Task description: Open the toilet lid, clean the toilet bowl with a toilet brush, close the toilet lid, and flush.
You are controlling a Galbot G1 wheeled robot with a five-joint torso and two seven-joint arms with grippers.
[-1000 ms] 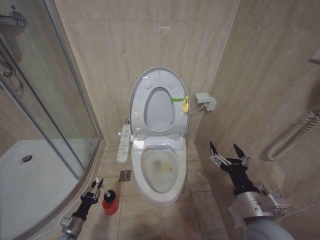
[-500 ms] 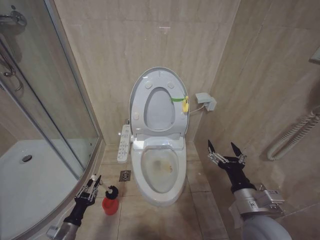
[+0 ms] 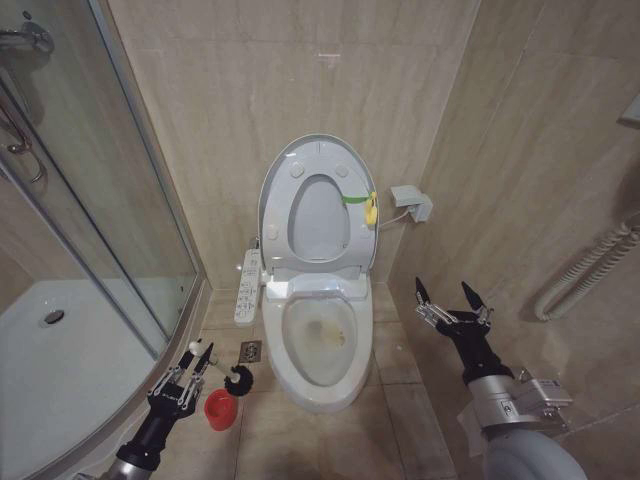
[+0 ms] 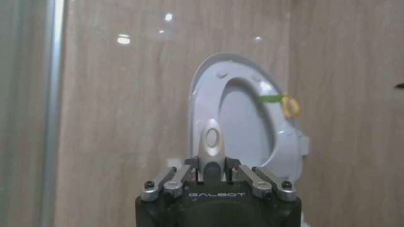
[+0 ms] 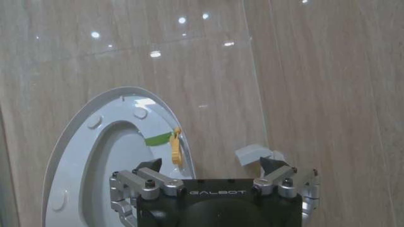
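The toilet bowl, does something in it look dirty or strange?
Yes. The toilet bowl has a brownish stain low inside, around the drain, against otherwise white ceramic. The toilet lid stands raised against the wall, with a green strap and yellow ring on its edge.

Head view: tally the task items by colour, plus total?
White: 2 (toilet lid, toilet bowl)
White handle, black head: 1 (toilet brush, held by left gripper)
Red: 1 (brush holder)
Total: 4

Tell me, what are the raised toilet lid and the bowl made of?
The toilet lid looks like glossy white plastic: thin, moulded, with a recessed panel. The toilet bowl seems glazed white ceramic, thick-rimmed and shiny, with brownish stains inside.
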